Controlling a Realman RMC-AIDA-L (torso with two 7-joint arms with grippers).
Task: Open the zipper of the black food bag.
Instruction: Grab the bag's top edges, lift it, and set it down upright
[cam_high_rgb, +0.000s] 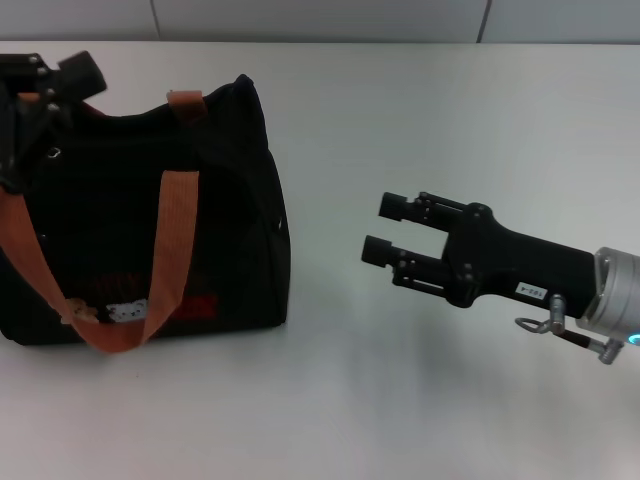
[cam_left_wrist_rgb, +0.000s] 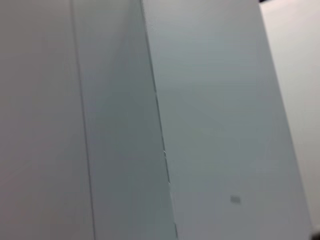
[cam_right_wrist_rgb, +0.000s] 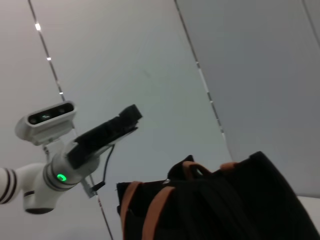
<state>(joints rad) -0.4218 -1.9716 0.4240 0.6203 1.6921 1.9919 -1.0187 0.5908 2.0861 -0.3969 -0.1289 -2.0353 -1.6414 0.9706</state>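
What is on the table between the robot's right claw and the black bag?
Nothing. In the head view, only bare white table lies between the right claw, which is open, and the black food bag.

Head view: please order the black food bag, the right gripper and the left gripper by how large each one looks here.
1. the black food bag, clearly the largest.
2. the right gripper, open, beside the bag over the table.
3. the left gripper, at the bag's top corner; partly cut off by the picture's edge, so this rank is unsure.
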